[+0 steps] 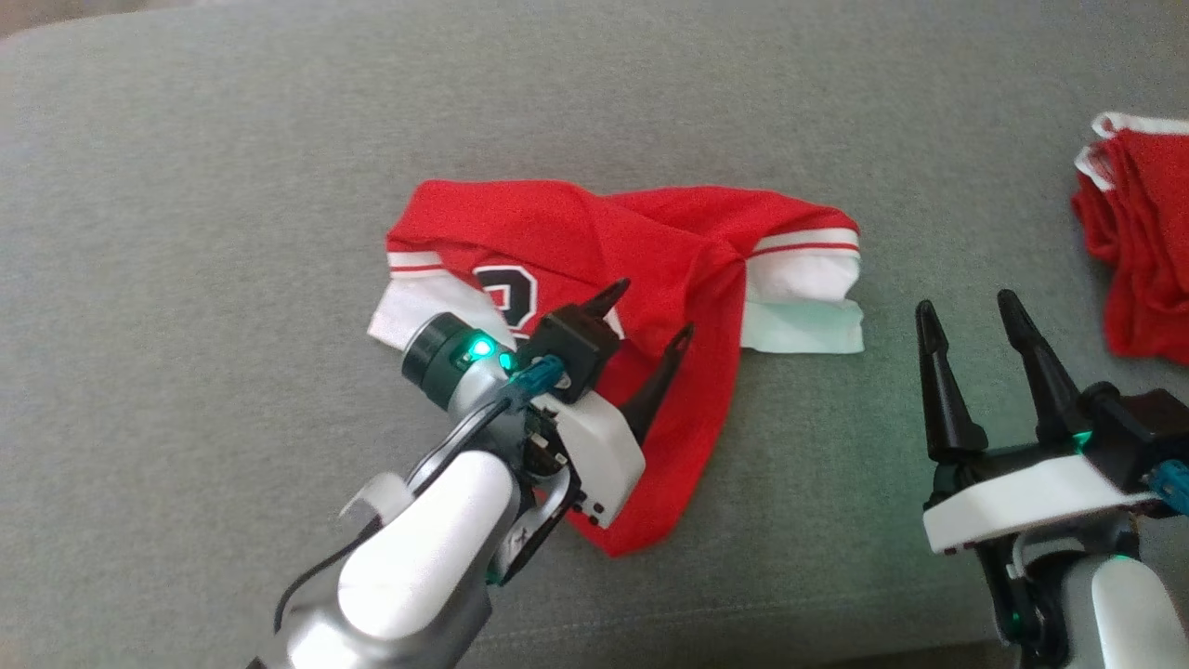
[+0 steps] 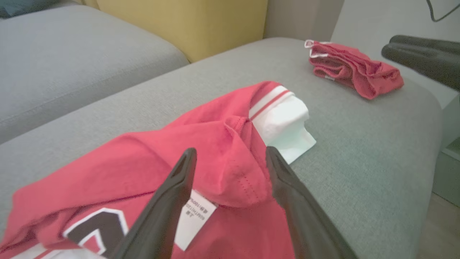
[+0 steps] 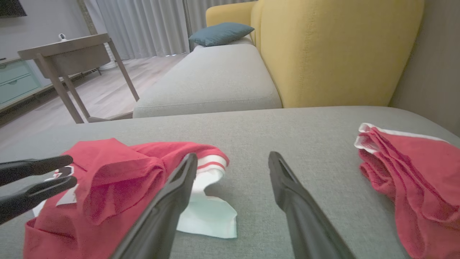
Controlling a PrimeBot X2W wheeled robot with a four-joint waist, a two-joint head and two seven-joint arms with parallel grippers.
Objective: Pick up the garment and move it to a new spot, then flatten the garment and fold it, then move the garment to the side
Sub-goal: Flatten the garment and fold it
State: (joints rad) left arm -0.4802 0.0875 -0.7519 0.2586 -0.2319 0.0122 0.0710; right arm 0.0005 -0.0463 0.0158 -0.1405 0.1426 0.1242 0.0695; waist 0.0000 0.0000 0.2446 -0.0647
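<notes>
Red jersey cloth, trimmed in white, lies crumpled at the centre of a grey cushion (image 1: pixel 186 279) in the head view: the garment (image 1: pixel 576 232) is bunched, not yet flattened, with a second red garment (image 1: pixel 1143 242) already heaped at the 3 o'clock edge (likely the "side" spot). The left gripper (image 1: pixel 655 307) reaches in from 7 o'clock over the jersey's middle, apparently lining up a pick, while the right gripper (image 1: pixel 966 303) waits at 4 o'clock above bare cushion, between the two garments. In the left wrist view, that gripper's jaws stand moderately apart, straddling a raised red fold, with a white label (image 2: pixel 194 223) just beside one finger; they have nothing clamped, and whether the tips touch cloth cannot be told. A white sleeve (image 2: pixel 284 122) juts toward 1 o'clock. In the right wrist view, the right jaws are equally parted and empty, the garment at 9 o'clock, the heaped one at 3 o'clock, a yellow backrest (image 3: pixel 341 54) beyond at 12.
</notes>
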